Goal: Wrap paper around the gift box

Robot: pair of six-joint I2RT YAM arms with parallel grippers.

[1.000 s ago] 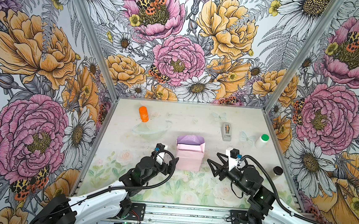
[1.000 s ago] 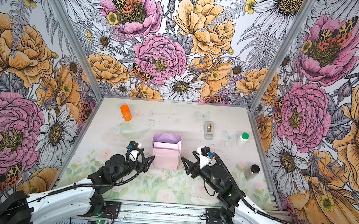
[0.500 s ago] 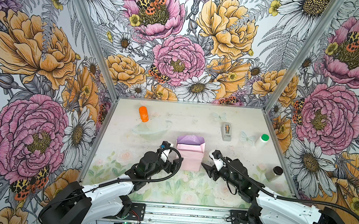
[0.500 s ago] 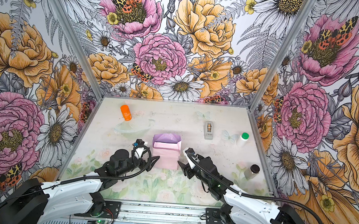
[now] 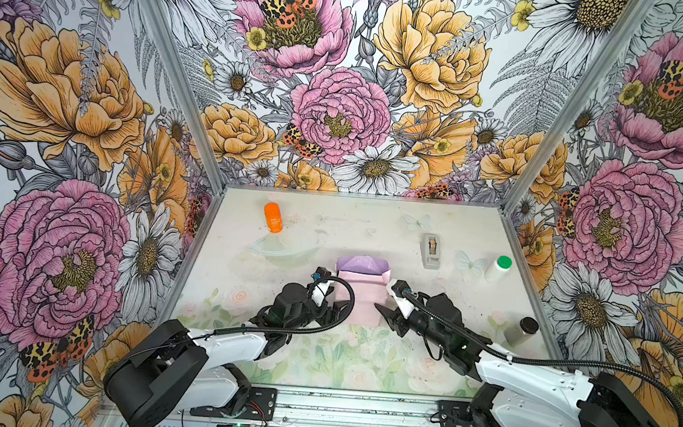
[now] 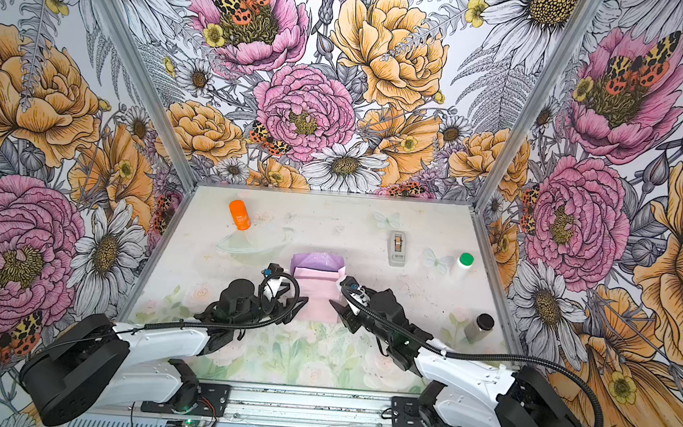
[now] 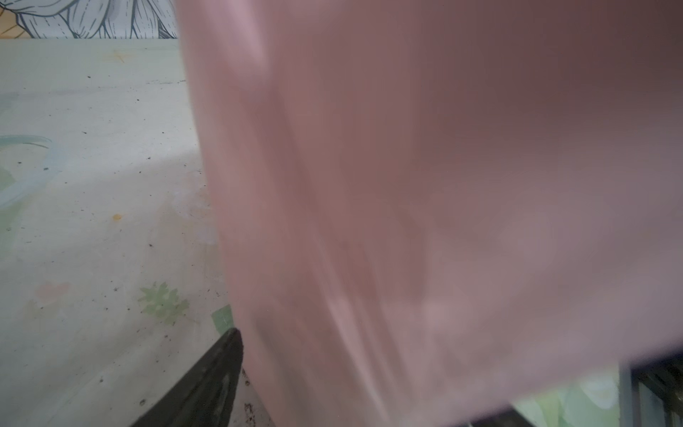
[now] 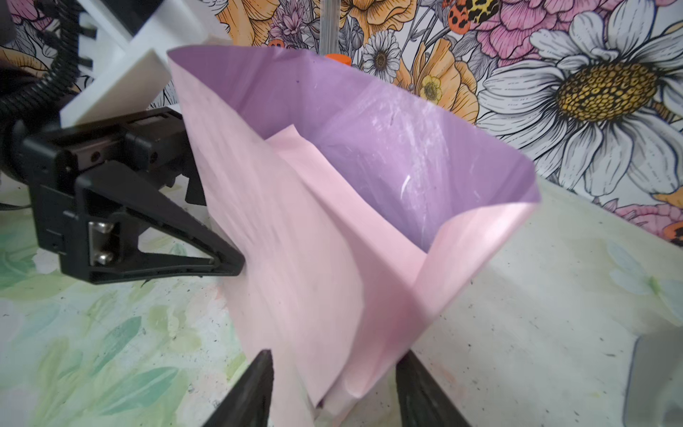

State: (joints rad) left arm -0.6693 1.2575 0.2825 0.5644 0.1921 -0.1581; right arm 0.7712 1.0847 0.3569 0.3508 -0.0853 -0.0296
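The paper (image 5: pixel 360 297) stands folded up in the middle of the table, pale pink on the near face and lilac inside at the top (image 8: pixel 388 148). The gift box is hidden under it. My left gripper (image 5: pixel 341 306) is at the paper's left edge, its jaws apart and astride that edge. In the left wrist view only one finger (image 7: pixel 214 377) shows, the pink sheet covering the other. My right gripper (image 8: pixel 334 395) is open at the paper's right side, with a folded pink corner between its two fingers. Both top views show the two grippers flanking the paper (image 6: pixel 317 292).
An orange bottle (image 5: pixel 273 216) lies at the back left beside a pale shape printed on the table cover. A grey tape dispenser (image 5: pixel 431 251), a green-capped white bottle (image 5: pixel 499 268) and a dark-capped jar (image 5: pixel 522 329) stand to the right. Flowered walls close three sides.
Both grippers have moved inward from either side up to the paper. The right jaws have narrowed around the paper's corner, and the left jaws have narrowed slightly.
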